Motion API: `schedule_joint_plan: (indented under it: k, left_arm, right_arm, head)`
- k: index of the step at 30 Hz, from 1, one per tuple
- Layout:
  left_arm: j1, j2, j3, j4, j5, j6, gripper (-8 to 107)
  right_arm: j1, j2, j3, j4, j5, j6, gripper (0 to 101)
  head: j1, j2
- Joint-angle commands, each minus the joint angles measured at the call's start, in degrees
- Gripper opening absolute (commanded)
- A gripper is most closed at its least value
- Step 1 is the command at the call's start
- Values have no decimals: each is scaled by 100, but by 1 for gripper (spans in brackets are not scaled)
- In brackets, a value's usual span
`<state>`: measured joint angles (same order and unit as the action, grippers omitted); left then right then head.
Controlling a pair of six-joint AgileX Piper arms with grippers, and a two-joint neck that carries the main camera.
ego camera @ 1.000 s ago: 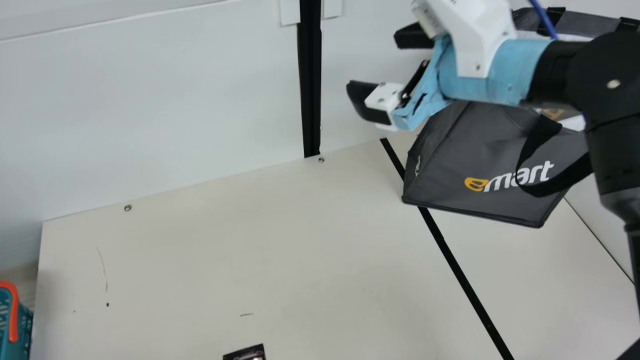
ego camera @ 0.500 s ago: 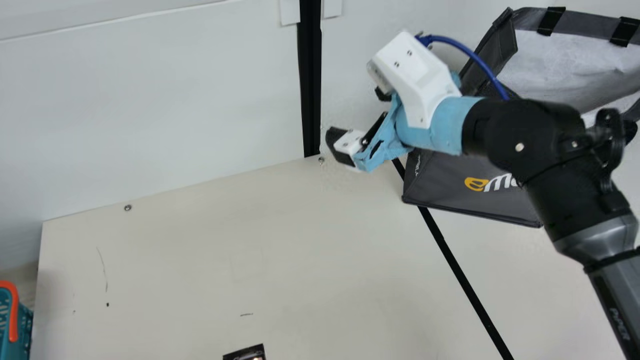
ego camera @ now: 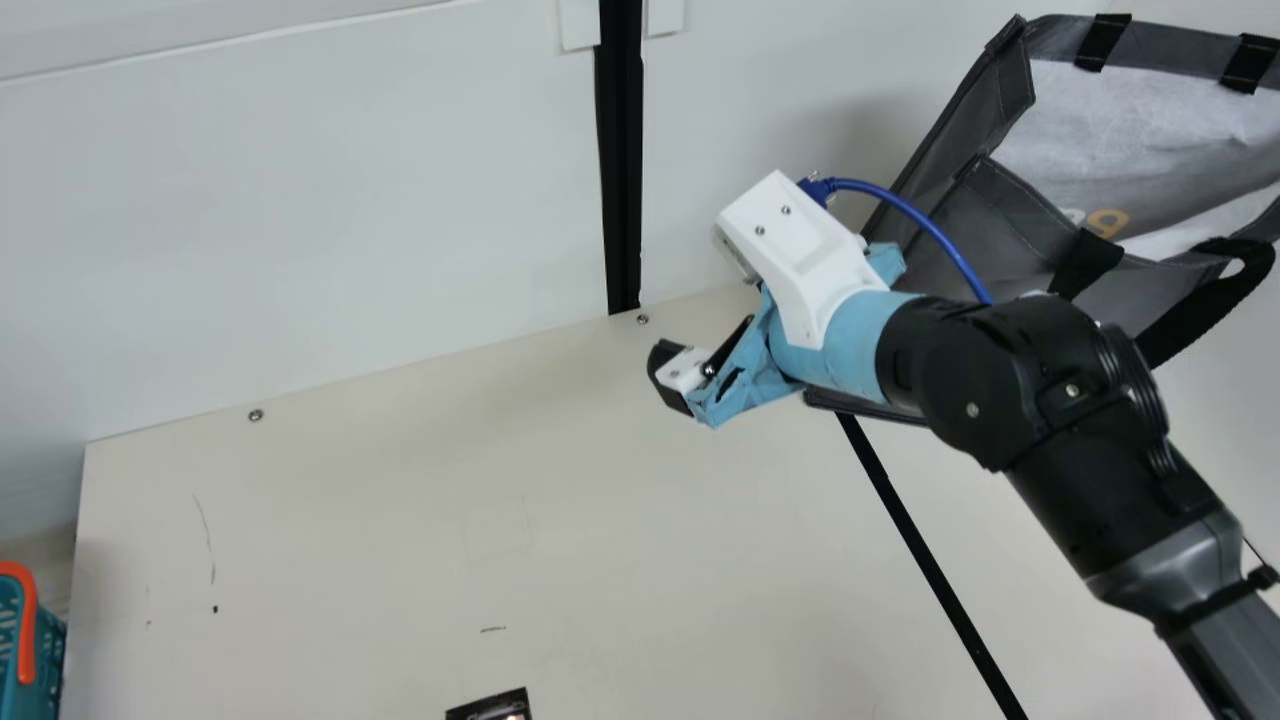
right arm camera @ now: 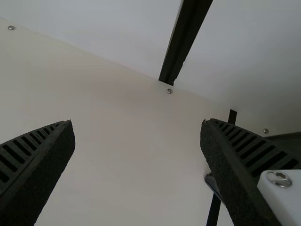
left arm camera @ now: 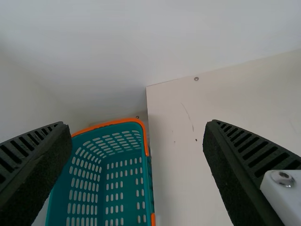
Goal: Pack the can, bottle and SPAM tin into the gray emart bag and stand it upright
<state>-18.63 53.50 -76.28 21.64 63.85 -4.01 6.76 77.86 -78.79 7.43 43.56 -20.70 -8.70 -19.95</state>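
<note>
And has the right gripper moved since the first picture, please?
Yes: in the main view, the right gripper moved down and left, nearer the black post's foot.

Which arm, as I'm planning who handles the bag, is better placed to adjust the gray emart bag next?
Right, I'd judge. The right tool is open, and its arm crosses in front of the emart bag in the main view. The left tool, also open, faces the teal basket.

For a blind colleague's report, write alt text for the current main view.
The right arm partly hides the open-topped gray emart bag at the right, its claw above a cream table. A teal basket with orange trim shows at the left edge, a dark item at the bottom edge.
</note>
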Motion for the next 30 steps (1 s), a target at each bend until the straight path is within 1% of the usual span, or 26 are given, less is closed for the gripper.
schedule_joint_plan:
  k: [1,5,9,20,30]
  left_arm:
    - [0,0,0,0,0,0,90]
    - [0,0,0,0,0,0,90]
    - [0,0,0,0,0,0,90]
    - [0,0,0,0,0,0,90]
    - [0,0,0,0,0,0,90]
  right_arm:
    - [66,-76,74,-310,30,269,95]
    - [222,-274,223,-698,104,600,95]
    - [358,-478,330,-984,215,850,95]
    - [642,-1094,476,-1375,565,1220,95]
    - [923,-1648,487,-1862,1122,1451,95]
  head:
    - [-130,-5]
    - [-130,-5]
    - [-130,-5]
    - [-130,-5]
    - [-130,-5]
